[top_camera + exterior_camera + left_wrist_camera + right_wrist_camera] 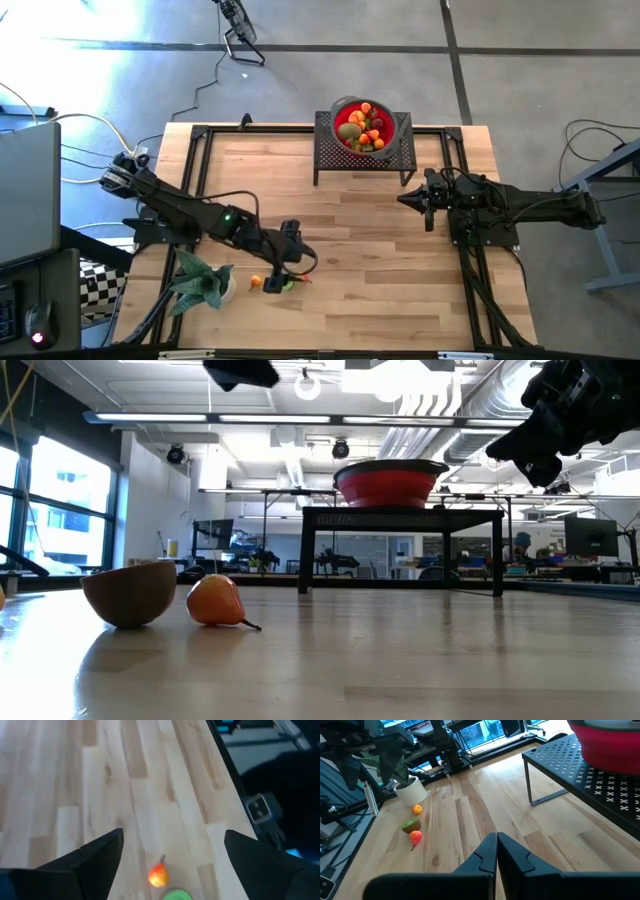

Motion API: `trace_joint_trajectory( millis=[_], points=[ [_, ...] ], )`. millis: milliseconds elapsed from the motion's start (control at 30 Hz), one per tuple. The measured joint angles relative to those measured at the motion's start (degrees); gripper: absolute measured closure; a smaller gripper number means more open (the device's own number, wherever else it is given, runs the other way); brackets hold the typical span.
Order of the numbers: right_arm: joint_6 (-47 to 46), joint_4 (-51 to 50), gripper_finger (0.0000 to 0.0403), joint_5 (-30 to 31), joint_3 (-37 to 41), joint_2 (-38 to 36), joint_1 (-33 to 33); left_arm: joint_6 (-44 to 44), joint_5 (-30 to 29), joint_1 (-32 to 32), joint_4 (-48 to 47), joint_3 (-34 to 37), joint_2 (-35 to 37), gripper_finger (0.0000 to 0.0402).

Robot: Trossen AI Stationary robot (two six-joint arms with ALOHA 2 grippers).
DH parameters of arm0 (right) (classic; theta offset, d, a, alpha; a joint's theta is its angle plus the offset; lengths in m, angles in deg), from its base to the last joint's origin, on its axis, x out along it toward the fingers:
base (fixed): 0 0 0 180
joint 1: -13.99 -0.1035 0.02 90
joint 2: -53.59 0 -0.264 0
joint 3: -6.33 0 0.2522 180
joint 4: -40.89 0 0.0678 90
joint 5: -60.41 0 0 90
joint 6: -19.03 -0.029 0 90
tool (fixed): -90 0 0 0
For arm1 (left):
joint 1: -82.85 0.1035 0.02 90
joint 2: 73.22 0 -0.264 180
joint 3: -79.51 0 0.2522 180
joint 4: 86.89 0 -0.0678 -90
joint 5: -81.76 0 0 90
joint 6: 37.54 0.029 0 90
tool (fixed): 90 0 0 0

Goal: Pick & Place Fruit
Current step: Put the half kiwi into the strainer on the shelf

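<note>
- The left claw (283,262) is seen spread wide over the front-left part of the tabletop (380,250), with nothing held between its fingers (100,851).
- Just under it, three fruits lie loose near the front edge: a red-orange pear-shaped fruit (158,875), a halved kiwi (410,825) and a small orange (257,281), close by the potted plant (203,283).
- More fruit is piled in the red bowl (352,108) on the black rack (340,155) at the back edge.
- The step is judged to be a release or a fresh approach; which of the two cannot be told.
- Next, a descent centred on one fruit is called for, then a gentle close.
- The right claw (405,198) is parked shut, right of centre.
- No brand, label or writing can be read.
</note>
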Motion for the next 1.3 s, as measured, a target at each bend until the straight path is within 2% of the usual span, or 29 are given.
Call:
trace_joint_trajectory(
  millis=[200, 400, 633, 1000, 1300],
  points=[
    [0.0, 0.0, 0.0398, 0.0, 0.0, 0.0, 0.0, -1.1, -0.8, -1.9, -4.0, 0.0, 0.0, 0.006],
    [0.0, 0.0, 0.0398, 0.0, 0.0, 0.0, 0.0, -1.2, -3.0, -3.1, -4.1, 0.0, -0.3, 0.006],
    [0.0, -0.5, 0.0398, 0.0, 0.0, 0.0, 0.0, -1.4, -3.4, -3.3, -3.6, 0.0, -5.8, 0.006],
    [0.0, -1.4, 0.0398, 0.0, 0.0, 0.0, 0.0, -4.9, 3.7, -3.4, -3.3, 0.1, -13.3, 0.006],
    [-2.1, -3.4, 0.0398, 0.0, 0.0, 0.0, 0.0, -6.6, 3.8, -3.4, -4.6, 0.0, -17.2, 0.006]
  ],
)
